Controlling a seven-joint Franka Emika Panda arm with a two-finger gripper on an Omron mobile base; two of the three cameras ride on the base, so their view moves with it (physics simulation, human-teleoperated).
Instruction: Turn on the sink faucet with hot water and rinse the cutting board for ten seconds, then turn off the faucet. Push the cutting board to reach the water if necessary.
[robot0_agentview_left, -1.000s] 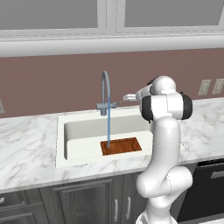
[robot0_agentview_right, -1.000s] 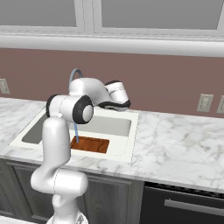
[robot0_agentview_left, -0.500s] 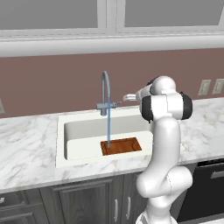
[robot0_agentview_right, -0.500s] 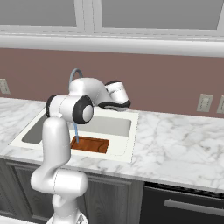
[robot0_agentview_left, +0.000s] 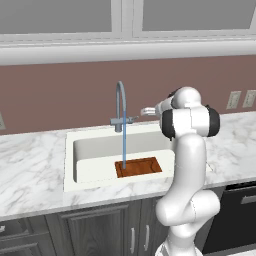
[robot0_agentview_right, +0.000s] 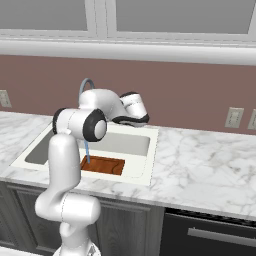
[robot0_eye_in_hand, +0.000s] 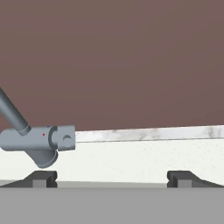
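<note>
Water runs onto the cutting board in the sink — arm stretched above.

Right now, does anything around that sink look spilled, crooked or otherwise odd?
Nothing stands out. The water falls straight from the sink faucet onto the left end of the cutting board, which lies flat in the sink. The gripper hovers beside the faucet, fingers apart.

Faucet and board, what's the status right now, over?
Gripper open, empty, beside the faucet handle. Water running, hitting the left end of the cutting board in the sink. Nothing in the way.
</note>
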